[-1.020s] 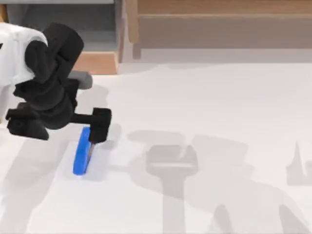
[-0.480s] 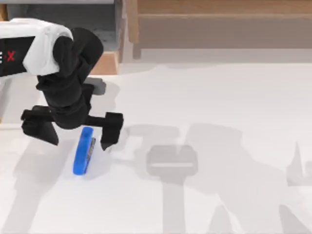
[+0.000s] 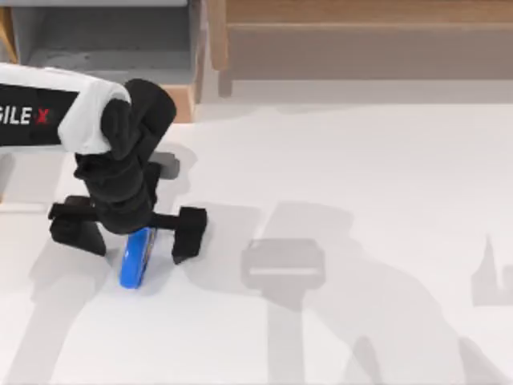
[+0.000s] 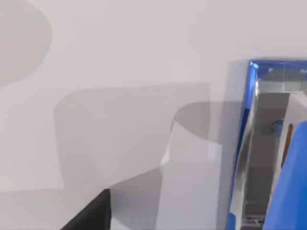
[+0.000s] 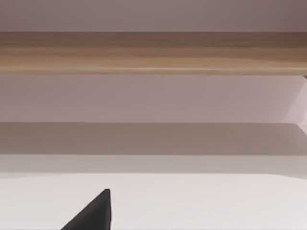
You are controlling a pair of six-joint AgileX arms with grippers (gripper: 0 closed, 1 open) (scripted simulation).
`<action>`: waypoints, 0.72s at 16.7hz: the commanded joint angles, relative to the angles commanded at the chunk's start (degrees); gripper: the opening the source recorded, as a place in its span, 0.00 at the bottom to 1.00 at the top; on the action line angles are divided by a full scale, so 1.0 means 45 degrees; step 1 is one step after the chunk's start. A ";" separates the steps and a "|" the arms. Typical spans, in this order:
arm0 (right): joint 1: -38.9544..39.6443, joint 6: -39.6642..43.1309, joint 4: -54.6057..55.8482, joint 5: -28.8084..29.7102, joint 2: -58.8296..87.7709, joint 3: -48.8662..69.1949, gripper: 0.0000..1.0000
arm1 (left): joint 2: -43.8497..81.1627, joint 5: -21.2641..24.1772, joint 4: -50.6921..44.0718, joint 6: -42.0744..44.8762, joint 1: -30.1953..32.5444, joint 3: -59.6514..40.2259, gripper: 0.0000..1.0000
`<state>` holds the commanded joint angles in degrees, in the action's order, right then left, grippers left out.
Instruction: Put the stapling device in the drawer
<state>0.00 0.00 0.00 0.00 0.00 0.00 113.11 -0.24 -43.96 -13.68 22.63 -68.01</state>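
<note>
Left gripper (image 3: 140,241) is shifting over the stapling device (image 3: 135,261) lying on the table (image 3: 361,176), jaws now spread wide and straddling it, gripping nothing; a second ago they sat off-centre. Grasp is being lined up; drawer (image 3: 104,40) is waiting open behind.

white table (image 3: 361,176) | long brown wooden unit (image 3: 361,32) along far edge — soft shadows

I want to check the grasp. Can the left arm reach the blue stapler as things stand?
Probably yes. The left gripper is open right above the stapler, one finger on each side, and the stapler lies between them.
</note>
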 joint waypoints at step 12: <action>0.0000 0.0000 0.0000 0.0000 0.0000 0.0000 1.00 | 0.0128 0.0001 0.0162 -0.0002 0.0005 0.0101 0.40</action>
<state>0.00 0.00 0.00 0.00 0.00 0.00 113.69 -0.24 -43.23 -13.69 22.66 -67.56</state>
